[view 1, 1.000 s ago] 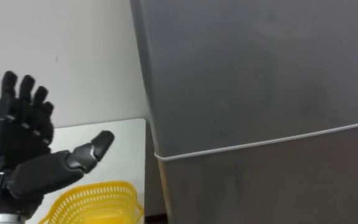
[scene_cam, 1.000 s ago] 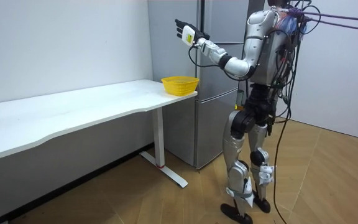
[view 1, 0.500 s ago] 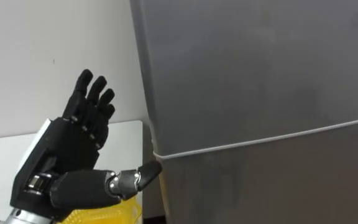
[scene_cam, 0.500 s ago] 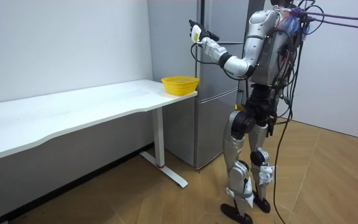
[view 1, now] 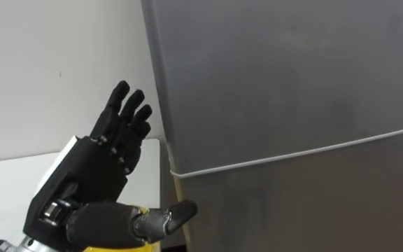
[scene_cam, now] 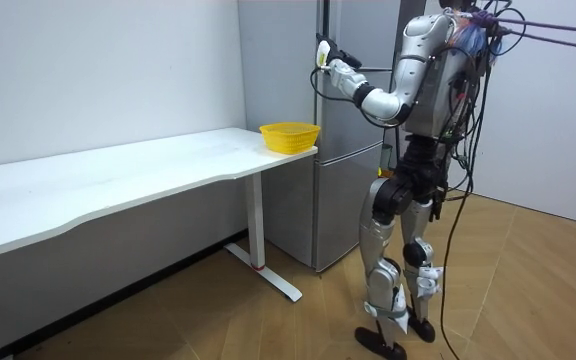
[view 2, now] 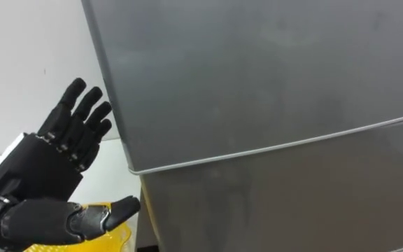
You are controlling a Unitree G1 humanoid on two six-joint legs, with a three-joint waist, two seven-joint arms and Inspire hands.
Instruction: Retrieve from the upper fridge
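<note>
Approach step, judging by the shut upper fridge door (view 1: 278, 77), with whatever is to be fetched hidden behind it. Holds the left hand (view 1: 96, 175) raised just beside the door's left edge, fingers straight and spread, gripping nothing, thumb out toward the fridge corner just under the seam (view 1: 292, 152). Next, probably: hook fingertips round that edge and pull outward. Stands facing the fridge, beside the table (scene_cam: 118, 180) with the yellow basket (scene_cam: 289, 136).

Yellow basket (view 1: 138, 246): mostly hidden behind left hand (view 1: 93, 175). Fridge (view 1: 292, 105): top, R side, btm cut off; contents hidden behind doors.
</note>
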